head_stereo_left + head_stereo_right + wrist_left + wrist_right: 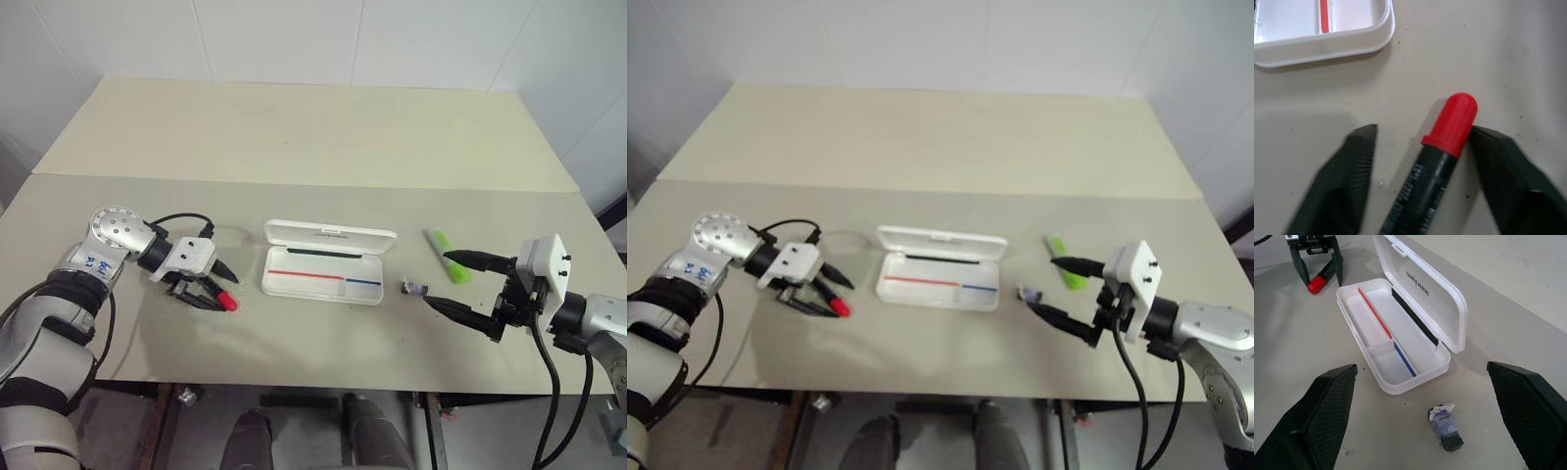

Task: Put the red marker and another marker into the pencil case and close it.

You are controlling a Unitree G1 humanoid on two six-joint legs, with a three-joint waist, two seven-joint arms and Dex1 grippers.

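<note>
Both arms are silver-grey metal with black segments. Left of the pencil case [328,276], the left arm has a round silver joint ringed with small screws and a grey link bearing blue handwritten marks. A black cable loops to the white housing of the left gripper [217,290]. The right gripper [449,283] has a white block with dark screws, textured black fingers and black cables.

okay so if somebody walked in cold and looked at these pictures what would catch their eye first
Probably the white pencil case, lid open, in the middle of the table. Next, the red marker lying between the left gripper fingers on the table left of the case, one finger against its cap and a gap at the other. The lime-green marker lies right of the case, by the open right gripper.
</note>
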